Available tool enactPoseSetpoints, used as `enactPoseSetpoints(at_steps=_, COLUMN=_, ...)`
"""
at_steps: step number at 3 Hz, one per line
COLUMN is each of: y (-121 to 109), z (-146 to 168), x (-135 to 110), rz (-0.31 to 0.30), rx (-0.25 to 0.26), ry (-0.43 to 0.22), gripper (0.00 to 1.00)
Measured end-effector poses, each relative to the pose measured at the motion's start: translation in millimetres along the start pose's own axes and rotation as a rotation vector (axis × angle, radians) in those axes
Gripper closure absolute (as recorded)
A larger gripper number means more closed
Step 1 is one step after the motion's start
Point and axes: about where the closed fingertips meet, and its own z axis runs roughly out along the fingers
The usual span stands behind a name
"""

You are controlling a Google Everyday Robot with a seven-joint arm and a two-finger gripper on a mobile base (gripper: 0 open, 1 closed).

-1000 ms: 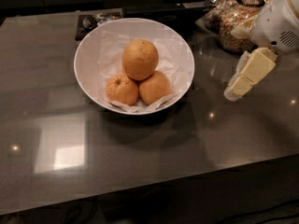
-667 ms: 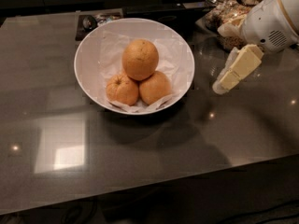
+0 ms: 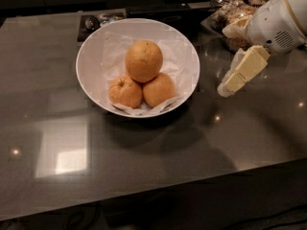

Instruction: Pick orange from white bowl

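The white bowl (image 3: 91, 51) stands on the dark table at centre left, lined with crumpled white paper. Three oranges lie in it. The largest orange (image 3: 144, 60) rests on top of two smaller oranges, one at front left (image 3: 124, 91) with a puckered stem dimple and one at front right (image 3: 159, 89). My gripper (image 3: 229, 86) hangs from the white arm (image 3: 276, 25) at the right. It points down and left, just off the bowl's right rim and above the table, apart from the bowl and the oranges. It holds nothing that I can see.
Glass jars of cereal (image 3: 230, 13) stand at the back right behind the arm. A small dark tray with packets (image 3: 96, 20) lies behind the bowl. The table's front edge (image 3: 192, 181) runs across the lower part of the view.
My gripper has moved left, from the right edge of the view towards the bowl's right rim. The bowl and the oranges have not moved.
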Motion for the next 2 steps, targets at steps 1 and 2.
enactPoseSetpoints(at_steps=1, y=-2.2, z=37.1, x=-13.5, rz=-0.032, rx=-0.048, ry=-0.013, gripper=0.00)
enactPoseSetpoints(at_steps=2, y=-3.4, z=66.9, x=-18.7, rz=-0.062, rx=-0.104, ry=-0.009, gripper=0.00)
